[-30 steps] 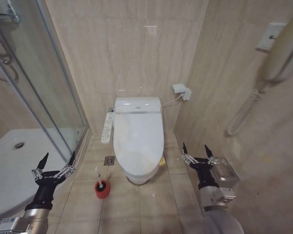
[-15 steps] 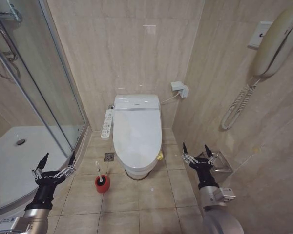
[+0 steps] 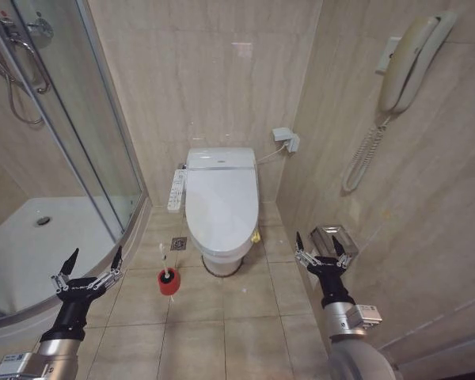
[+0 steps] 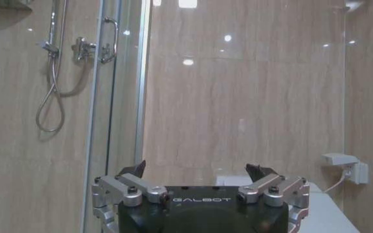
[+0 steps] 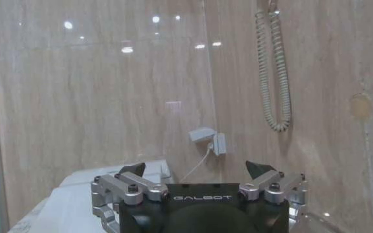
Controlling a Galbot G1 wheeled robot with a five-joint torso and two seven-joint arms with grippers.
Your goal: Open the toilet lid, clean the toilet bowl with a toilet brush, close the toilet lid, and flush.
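Note:
The toilet lid [image 3: 221,203] is down, a glossy white oval against the back wall, with a small yellow thing low down below its right edge. It hides the toilet bowl; the white button panel [image 3: 176,191] runs along its left side. The toilet brush [image 3: 165,277] stands in a red cup on the floor, left of the toilet's front. My left gripper [image 3: 94,260] hangs open at the lower left, well short of the brush. At the lower right my right gripper [image 3: 319,245] is open too, right of the toilet. Both also show open in their wrist views [image 4: 200,171] [image 5: 196,169].
A curved glass shower enclosure [image 3: 79,150] with a white tray fills the left side. A wall phone [image 3: 408,59] with a coiled cord and a paper holder [image 3: 333,236] are on the right wall. A wall socket [image 3: 285,138] sits to the right of the toilet. A floor drain [image 3: 179,243] lies beside it.
The whole head view has pulled back and shifted: the toilet looks smaller and farther, and more floor and right wall show. Both grippers hold the same open pose.

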